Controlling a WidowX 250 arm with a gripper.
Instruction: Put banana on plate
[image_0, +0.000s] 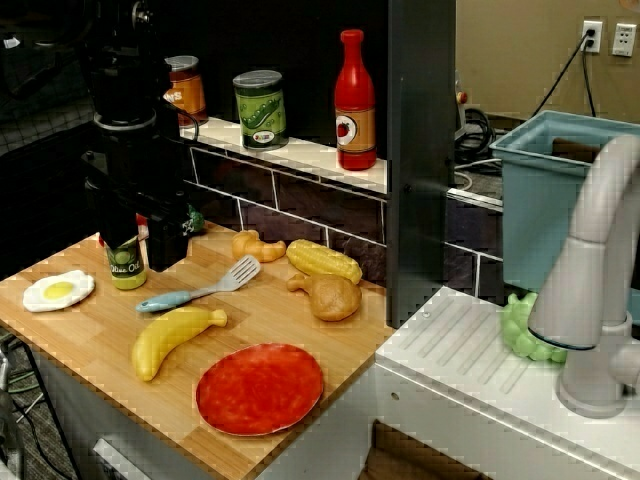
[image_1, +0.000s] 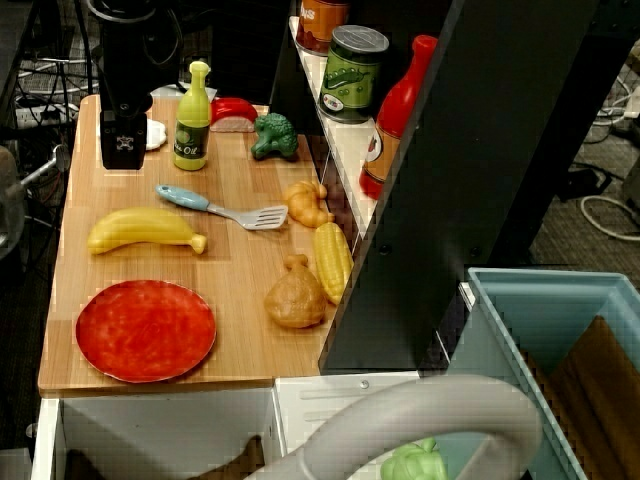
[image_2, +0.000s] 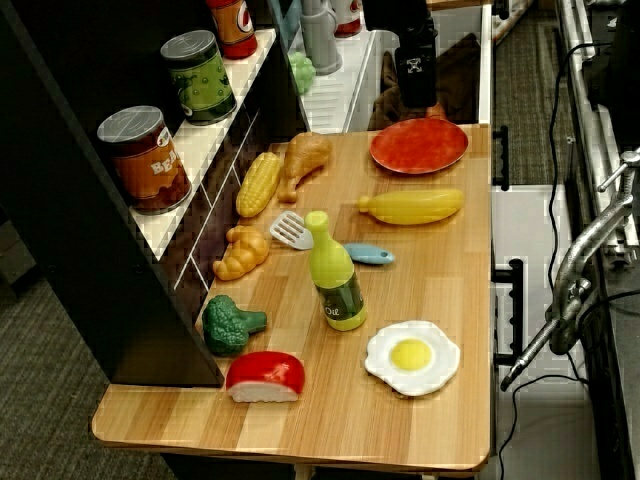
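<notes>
Banana (image_0: 172, 337) lies beside plate (image_0: 260, 388); end effector's jaws unclear.

Spatula (image_0: 195, 289), corn cob (image_0: 324, 261), fried egg (image_0: 58, 290), oil bottle (image_1: 192, 118) on counter.

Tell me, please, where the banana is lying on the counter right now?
In the view from above, the banana lies flat on the wooden counter, between the red plate and the blue-handled spatula, apart from both.
</notes>
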